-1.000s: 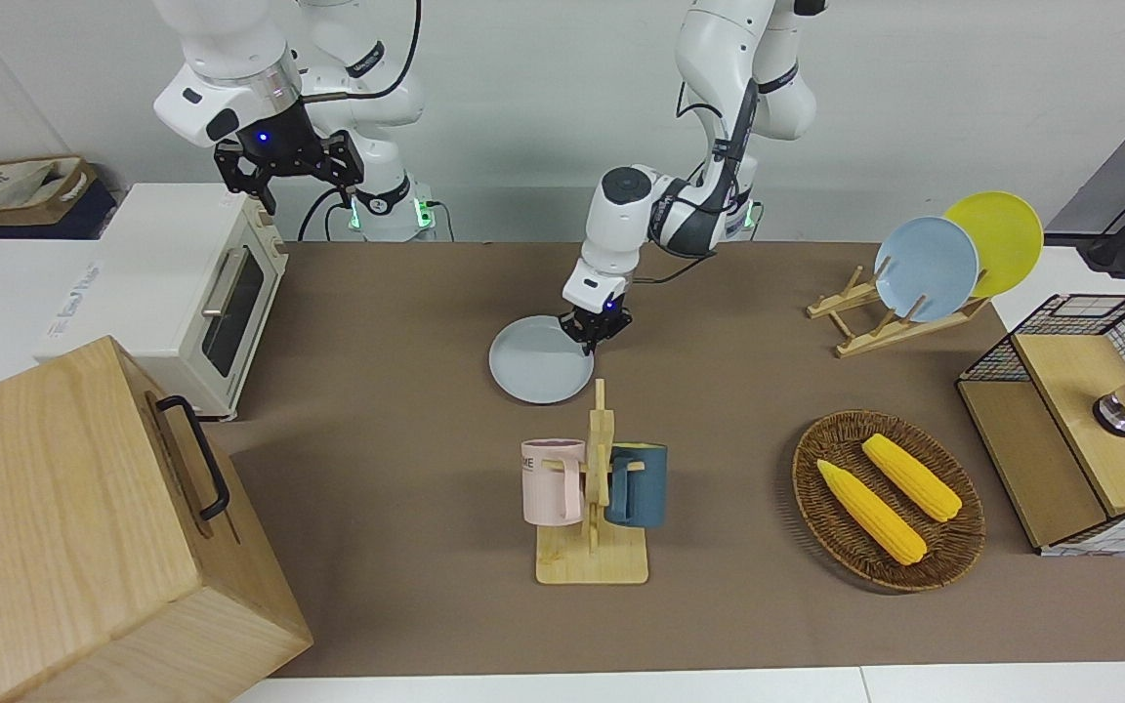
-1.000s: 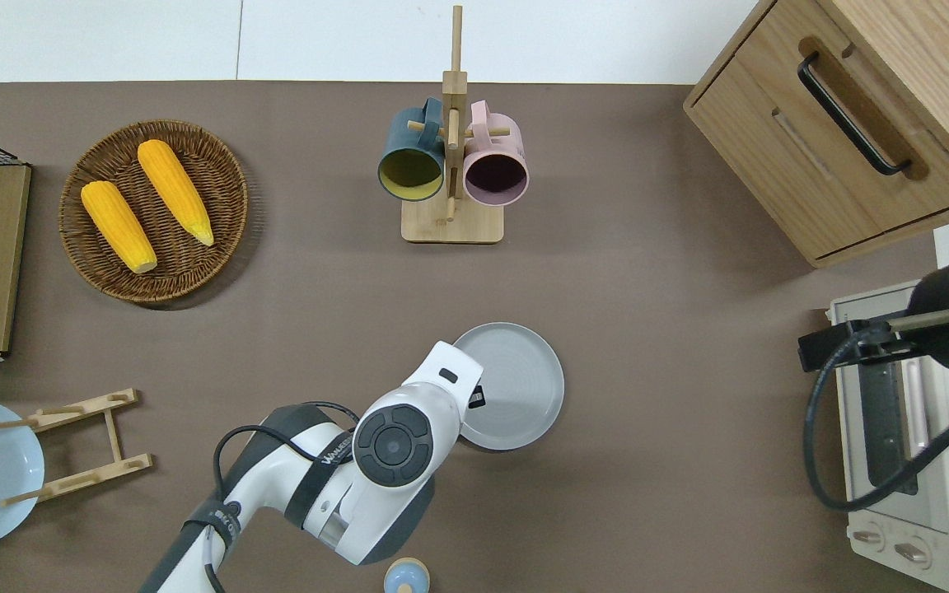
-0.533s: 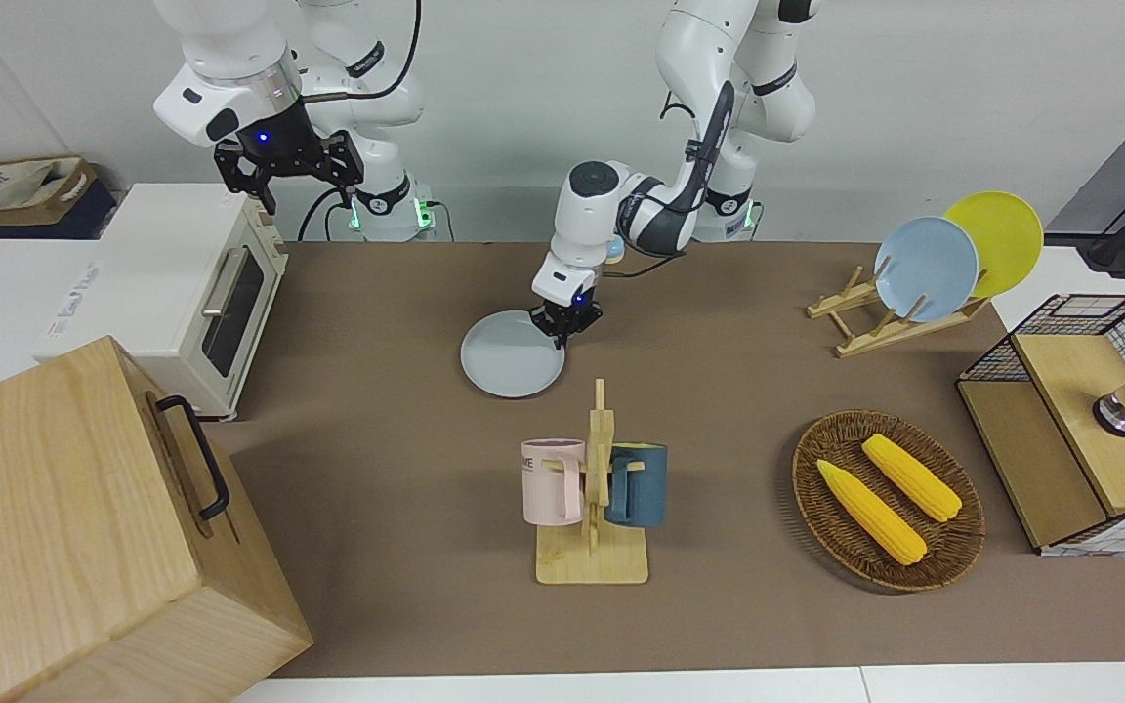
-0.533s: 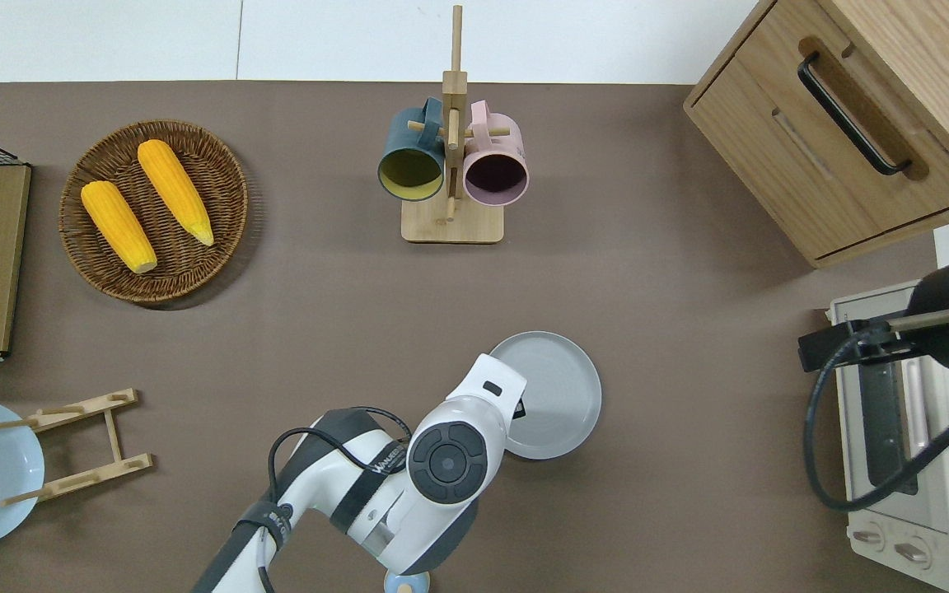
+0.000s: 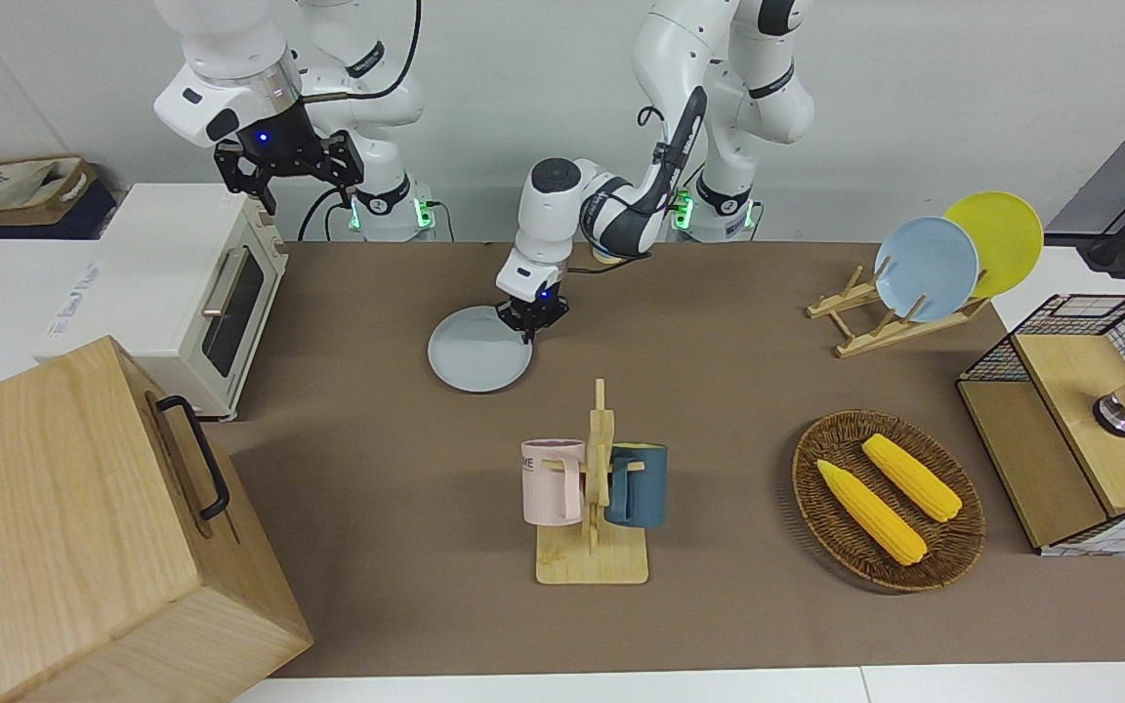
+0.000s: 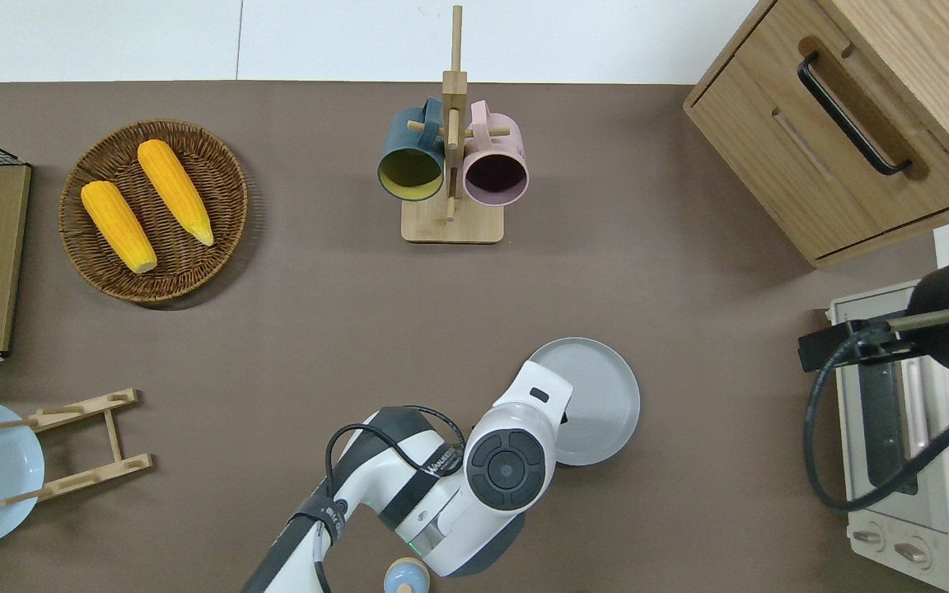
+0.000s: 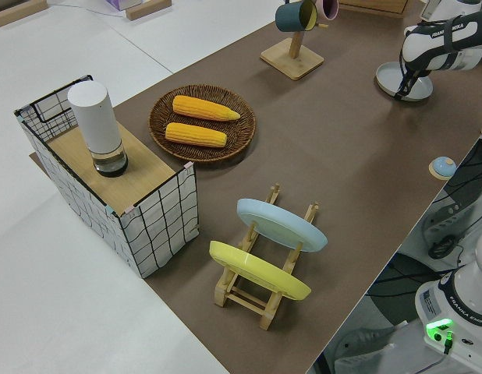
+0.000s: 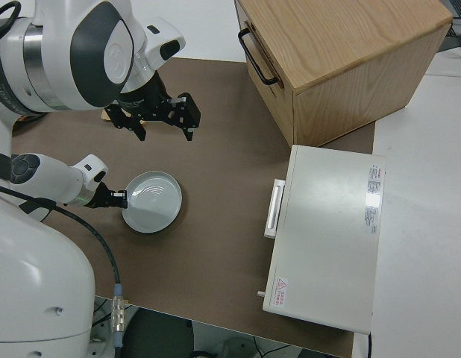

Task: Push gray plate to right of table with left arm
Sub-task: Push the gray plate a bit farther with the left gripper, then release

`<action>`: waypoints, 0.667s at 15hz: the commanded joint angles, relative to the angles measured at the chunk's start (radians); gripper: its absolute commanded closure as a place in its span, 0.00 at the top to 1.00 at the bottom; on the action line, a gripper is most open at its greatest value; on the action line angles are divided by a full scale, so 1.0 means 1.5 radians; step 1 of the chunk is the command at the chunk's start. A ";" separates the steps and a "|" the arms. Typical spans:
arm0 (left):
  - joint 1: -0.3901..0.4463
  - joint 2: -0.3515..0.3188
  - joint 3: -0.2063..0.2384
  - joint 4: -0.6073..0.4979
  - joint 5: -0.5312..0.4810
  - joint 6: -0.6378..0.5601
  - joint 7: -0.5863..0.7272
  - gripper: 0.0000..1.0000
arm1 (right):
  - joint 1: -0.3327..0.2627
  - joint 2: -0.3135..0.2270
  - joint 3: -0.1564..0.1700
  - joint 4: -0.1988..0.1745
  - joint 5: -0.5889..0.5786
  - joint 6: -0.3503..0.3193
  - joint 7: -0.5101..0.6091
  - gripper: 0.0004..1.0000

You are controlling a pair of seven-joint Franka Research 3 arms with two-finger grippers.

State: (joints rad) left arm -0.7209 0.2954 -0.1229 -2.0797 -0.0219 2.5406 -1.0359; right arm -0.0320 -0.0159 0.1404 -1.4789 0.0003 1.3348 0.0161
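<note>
The gray plate [image 5: 478, 351] [image 6: 598, 395] [image 8: 152, 201] lies flat on the brown table [image 5: 719, 391], about midway along it and nearer to the robots than the mug rack. My left gripper [image 5: 528, 330] [image 8: 117, 198] is down at table level, shut, with its fingertips against the plate's rim on the side toward the left arm's end. In the overhead view the white wrist hides the fingers and part of the plate. The right arm is parked, its gripper [image 5: 309, 190] [image 8: 165, 133] open and holding nothing.
A wooden mug rack [image 6: 451, 224] holds two mugs. A white toaster oven [image 5: 201, 283] and a wooden cabinet [image 5: 84, 527] fill the right arm's end. A corn basket [image 5: 807, 488], a plate rack [image 5: 875, 327] and a wire crate [image 5: 1070, 430] stand toward the left arm's end.
The left gripper has slid the gray plate across the table toward the right arm's end and slightly nearer to the robots. The right arm has not moved.
</note>
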 commanded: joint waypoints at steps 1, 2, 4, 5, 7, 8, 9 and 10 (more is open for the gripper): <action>-0.023 0.037 0.005 0.044 0.014 -0.019 -0.029 0.00 | -0.013 -0.002 0.011 0.006 0.003 -0.010 0.009 0.98; -0.024 0.045 0.005 0.052 0.016 -0.019 -0.036 0.00 | -0.013 -0.002 0.011 0.006 0.003 -0.010 0.009 0.98; -0.031 0.054 0.005 0.059 0.029 -0.018 -0.048 0.00 | -0.013 -0.002 0.011 0.006 0.003 -0.010 0.009 0.98; -0.032 0.059 0.005 0.065 0.033 -0.018 -0.055 0.00 | -0.013 -0.002 0.011 0.006 0.003 -0.010 0.009 0.98; -0.033 0.064 0.005 0.072 0.033 -0.018 -0.056 0.00 | -0.013 -0.002 0.011 0.006 0.003 -0.010 0.009 0.98; -0.032 0.065 0.005 0.075 0.033 -0.018 -0.055 0.00 | -0.013 -0.002 0.011 0.006 0.003 -0.010 0.008 0.98; -0.033 0.065 0.004 0.076 0.033 -0.018 -0.055 0.00 | -0.013 -0.002 0.011 0.006 0.003 -0.010 0.008 0.98; -0.032 0.066 0.005 0.076 0.033 -0.018 -0.055 0.09 | -0.012 -0.002 0.011 0.006 0.003 -0.010 0.009 0.98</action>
State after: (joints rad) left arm -0.7542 0.3525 -0.1236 -2.0020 0.0051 2.5348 -1.0910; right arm -0.0320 -0.0159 0.1404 -1.4789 0.0003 1.3348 0.0161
